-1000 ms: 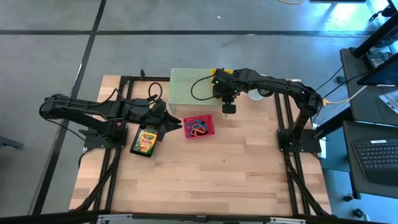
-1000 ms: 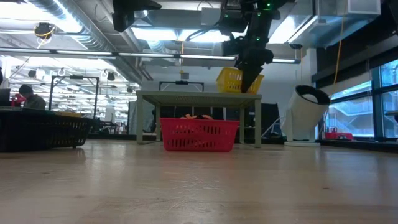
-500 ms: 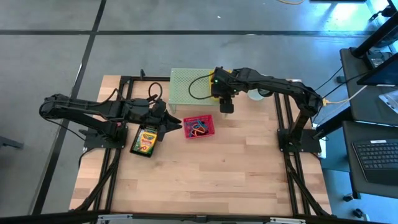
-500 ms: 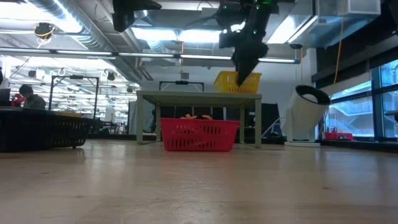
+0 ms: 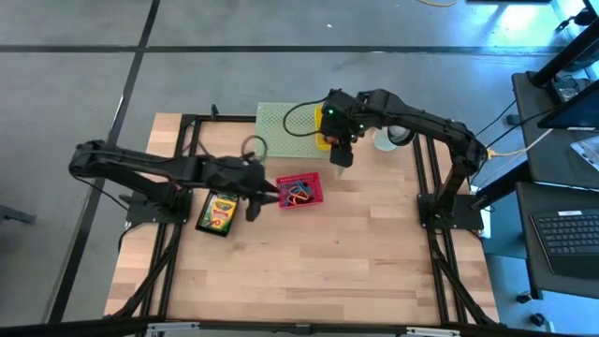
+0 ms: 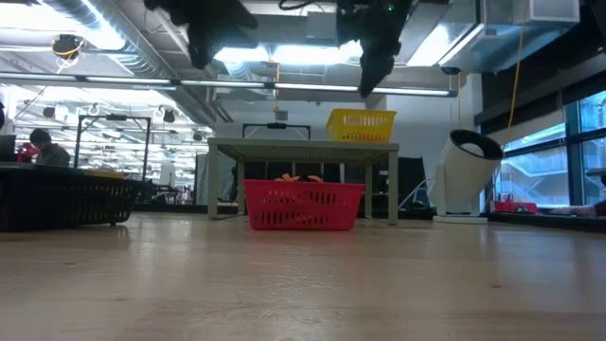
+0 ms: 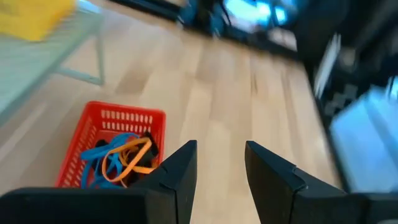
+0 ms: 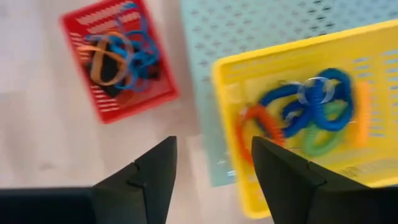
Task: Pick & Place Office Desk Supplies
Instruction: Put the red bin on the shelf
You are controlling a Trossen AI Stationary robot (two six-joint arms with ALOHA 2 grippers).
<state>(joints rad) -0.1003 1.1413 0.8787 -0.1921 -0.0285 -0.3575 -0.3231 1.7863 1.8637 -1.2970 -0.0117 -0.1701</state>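
A red basket (image 5: 299, 190) of coloured rubber bands stands on the table in front of the pale green mesh stand (image 5: 281, 131). On the stand's right end sits a yellow basket (image 8: 305, 112) with coiled bands in it. A crayon box (image 5: 217, 212) lies in a black basket on the table, left of the red basket. My left gripper (image 7: 221, 165) hovers open just left of the red basket (image 7: 112, 149), above the table. My right gripper (image 8: 212, 146) hangs open above the yellow basket's (image 6: 361, 125) near edge, pointing down, with nothing between its fingers.
A white round device (image 5: 388, 139) stands right of the stand, behind my right arm. Bare wooden table (image 5: 328, 271) stretches toward the near edge. Black frame rails run along the table's left and right sides.
My right gripper has let go of the yellow basket and risen clear of it. The basket, which was tilted in the hold, now sits level on the stand. My left gripper has moved right and down toward the red basket.
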